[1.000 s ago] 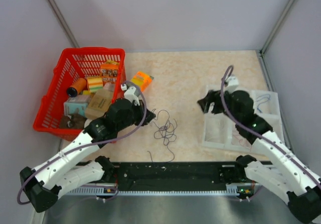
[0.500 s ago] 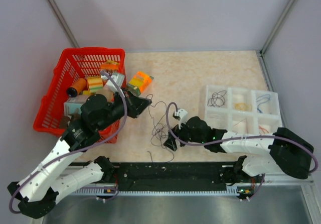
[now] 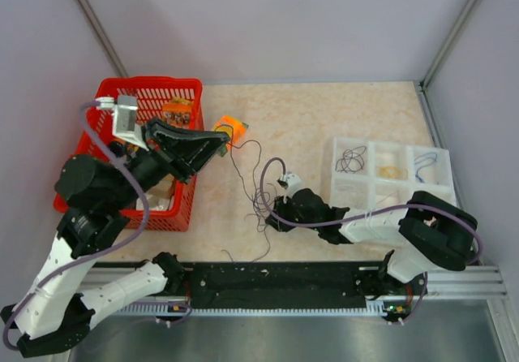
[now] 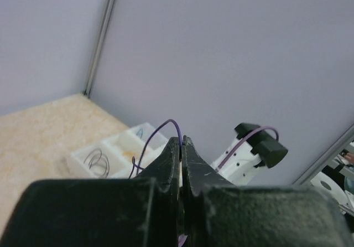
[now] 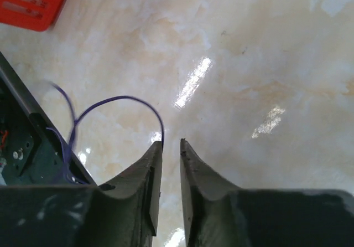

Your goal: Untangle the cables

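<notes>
The cables (image 3: 261, 204) lie as a loose tangle of thin dark strands on the beige table, in the middle. My left gripper (image 3: 220, 139) is raised beside the basket and is shut on a purple cable (image 4: 166, 124) that arcs out of its tips (image 4: 181, 142). Two strands run from it down to the tangle. My right gripper (image 3: 272, 216) is low at the tangle's right side. Its jaws (image 5: 171, 142) stand a narrow gap apart, with bare table showing between them. A purple cable loop (image 5: 119, 98) touches the left fingertip (image 5: 156, 147).
A red basket (image 3: 138, 90) full of small items stands at the left, with an orange block (image 3: 229, 125) next to it. A white compartment tray (image 3: 349, 140) at the right holds black, yellow and blue cables. A black rail (image 3: 276, 277) runs along the near edge.
My left gripper has risen and swung back toward the basket, drawing two strands out of the tangle. My right gripper came from the tray to the tangle and its jaws have narrowed.
</notes>
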